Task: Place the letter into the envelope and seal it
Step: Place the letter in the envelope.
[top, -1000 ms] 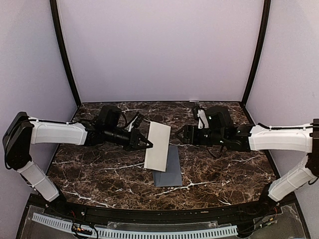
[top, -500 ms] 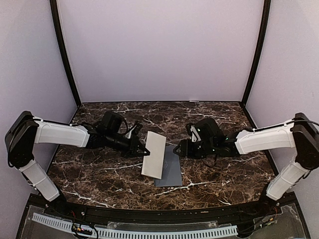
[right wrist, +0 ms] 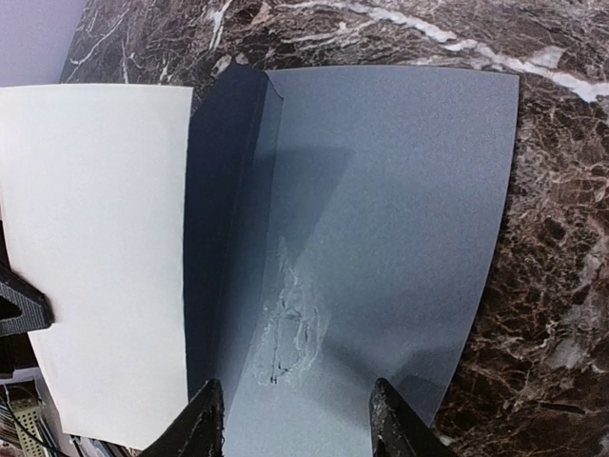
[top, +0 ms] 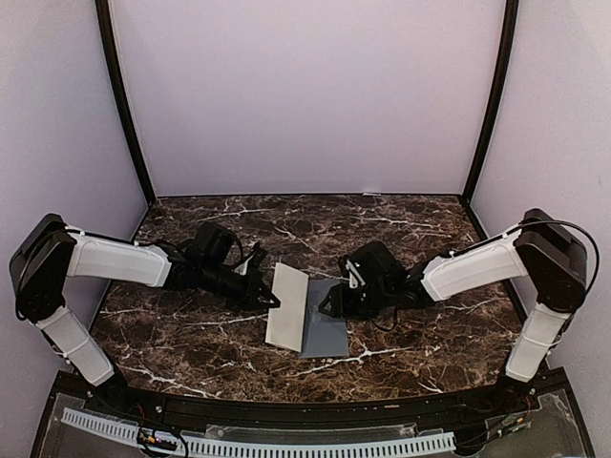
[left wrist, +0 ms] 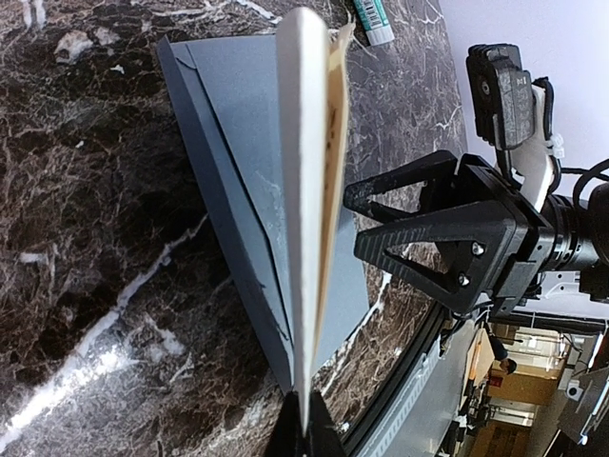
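marble, dark brown with white veins, tops the counter [top: 191, 353]. from 9 o'clock the left fingers [top: 265, 297] reach in and are pinched shut on the left long edge of the letter [top: 286, 320]. the cream sheet is held tilted, off the counter on that gripped side. its other long edge runs just beside the envelope [top: 329, 334], at the letter's 3 o'clock; whether the two touch i cannot tell. the slate-grey envelope lies flat, toward 6 o'clock of the counter's middle, with a darker fold along the side nearest the letter and a scuffed patch on its face. from 3 o'clock the right fingers [right wrist: 202, 424] come in low over the envelope, standing apart with bare grey paper between them and clamping nothing. whether their tips press on the paper i cannot tell.
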Robot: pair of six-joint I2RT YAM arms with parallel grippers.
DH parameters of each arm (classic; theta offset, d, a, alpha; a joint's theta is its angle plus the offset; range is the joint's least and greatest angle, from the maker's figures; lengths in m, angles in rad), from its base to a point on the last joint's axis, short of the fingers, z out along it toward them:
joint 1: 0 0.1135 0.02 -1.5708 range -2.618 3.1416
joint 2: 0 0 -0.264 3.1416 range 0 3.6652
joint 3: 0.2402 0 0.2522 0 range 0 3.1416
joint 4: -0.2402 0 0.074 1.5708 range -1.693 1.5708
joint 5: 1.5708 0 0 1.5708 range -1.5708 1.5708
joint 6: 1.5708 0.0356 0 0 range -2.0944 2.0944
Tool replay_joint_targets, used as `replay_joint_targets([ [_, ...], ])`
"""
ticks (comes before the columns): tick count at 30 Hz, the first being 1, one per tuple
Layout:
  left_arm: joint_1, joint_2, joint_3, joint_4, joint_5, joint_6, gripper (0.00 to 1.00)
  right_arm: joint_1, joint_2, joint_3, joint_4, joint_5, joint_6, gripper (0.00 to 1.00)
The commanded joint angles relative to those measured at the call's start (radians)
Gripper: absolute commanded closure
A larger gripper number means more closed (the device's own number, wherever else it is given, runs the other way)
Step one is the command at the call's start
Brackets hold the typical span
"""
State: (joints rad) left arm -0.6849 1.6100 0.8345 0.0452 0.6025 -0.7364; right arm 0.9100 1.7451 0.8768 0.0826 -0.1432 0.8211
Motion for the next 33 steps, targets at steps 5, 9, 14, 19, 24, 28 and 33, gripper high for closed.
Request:
replay_joint_targets([
  [5, 0.014, 0.018, -0.039, -0.039, -0.019, 0.013, 1.00, 0.009, 0.032, 0.037, 0.019, -0.002, 0.004, 0.51],
  [9, 0.028, 0.029, -0.058, -0.059, -0.008, 0.004, 1.00, 0.008, 0.045, 0.044, 0.014, -0.002, 0.005, 0.52],
  [14, 0.045, 0.047, -0.070, -0.076, 0.022, -0.019, 1.00, 0.009, 0.060, 0.055, 0.007, -0.001, 0.005, 0.52],
  [19, 0.067, 0.074, -0.063, -0.067, 0.066, -0.026, 1.00, 0.009, 0.073, 0.056, 0.009, -0.004, 0.006, 0.52],
  [24, 0.079, 0.095, -0.060, -0.050, 0.075, -0.028, 1.00, 0.008, 0.082, 0.050, 0.016, -0.008, 0.008, 0.53],
  [28, 0.079, 0.108, -0.062, -0.008, 0.075, -0.038, 1.00, 0.008, 0.086, 0.051, 0.022, -0.011, 0.012, 0.53],
  [33, 0.079, 0.108, -0.059, 0.024, 0.070, -0.064, 1.00, 0.009, 0.095, 0.056, 0.026, -0.019, 0.012, 0.53],
])
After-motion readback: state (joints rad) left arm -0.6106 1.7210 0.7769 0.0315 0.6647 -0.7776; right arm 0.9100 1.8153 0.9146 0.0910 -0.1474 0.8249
